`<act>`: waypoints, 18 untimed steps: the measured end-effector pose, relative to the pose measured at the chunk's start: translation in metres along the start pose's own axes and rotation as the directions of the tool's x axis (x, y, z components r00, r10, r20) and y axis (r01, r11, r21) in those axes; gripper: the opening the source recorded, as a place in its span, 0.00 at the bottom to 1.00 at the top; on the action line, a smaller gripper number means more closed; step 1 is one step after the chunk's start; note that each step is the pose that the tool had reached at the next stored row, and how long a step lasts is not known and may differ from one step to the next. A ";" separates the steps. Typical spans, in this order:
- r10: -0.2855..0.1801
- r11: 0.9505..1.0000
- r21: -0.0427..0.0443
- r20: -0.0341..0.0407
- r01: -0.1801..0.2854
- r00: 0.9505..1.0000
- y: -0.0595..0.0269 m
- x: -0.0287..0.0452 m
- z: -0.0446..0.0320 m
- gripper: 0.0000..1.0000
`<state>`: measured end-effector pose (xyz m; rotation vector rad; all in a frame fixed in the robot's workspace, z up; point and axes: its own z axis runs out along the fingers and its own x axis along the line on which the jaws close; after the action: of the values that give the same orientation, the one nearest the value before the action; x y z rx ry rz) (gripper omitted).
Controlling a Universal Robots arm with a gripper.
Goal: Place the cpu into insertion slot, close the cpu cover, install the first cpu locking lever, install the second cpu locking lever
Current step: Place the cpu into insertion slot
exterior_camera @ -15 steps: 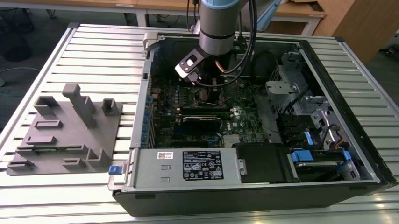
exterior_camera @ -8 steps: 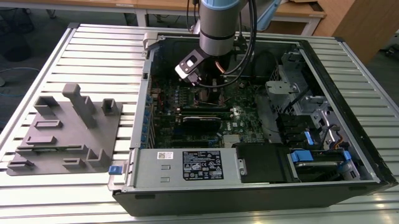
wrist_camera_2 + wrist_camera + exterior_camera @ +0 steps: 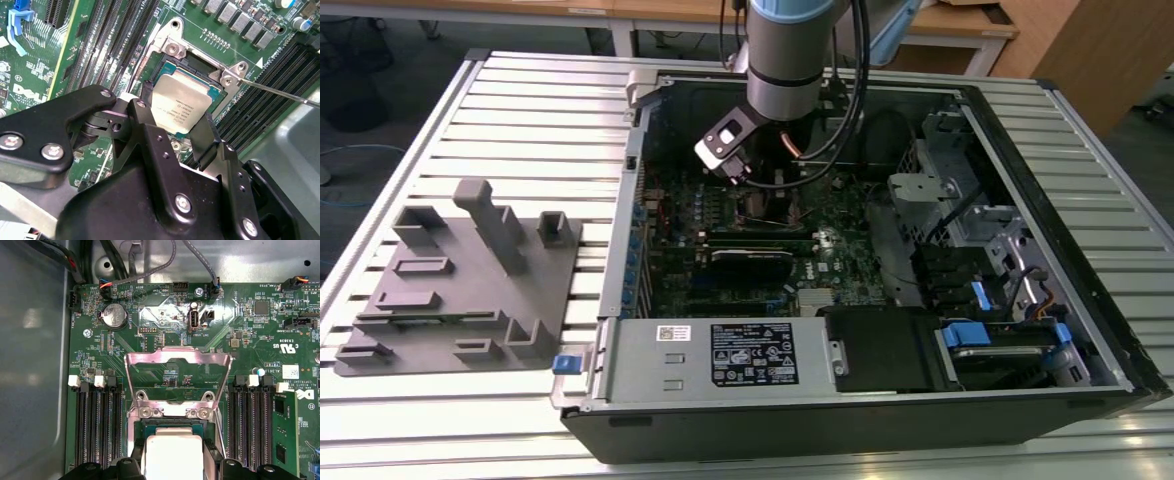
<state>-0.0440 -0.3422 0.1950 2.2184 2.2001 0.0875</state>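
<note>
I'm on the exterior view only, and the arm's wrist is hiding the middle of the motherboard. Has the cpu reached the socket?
Observer: Yes. In the second wrist view the cpu sits within the frame of the insertion slot, and the pincer is closed on two opposite edges of it. I cannot tell if it is fully seated.
Operator: Okay, and the cpu cover, is it down over the chip?
Observer: No. In the first wrist view the cpu cover is swung open on its hinge, lying back away from the slot, not over the cpu.
</note>
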 end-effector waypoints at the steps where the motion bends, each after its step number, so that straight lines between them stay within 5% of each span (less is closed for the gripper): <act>1: 0.000 1.000 0.000 0.000 0.000 1.000 0.0000 0.0000 0.0000 0.54; 18: 0.000 1.000 0.000 0.000 0.000 1.000 0.0006 -0.0001 0.0025 0.54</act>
<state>-0.0434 -0.3422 0.1925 2.2183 2.2001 0.0872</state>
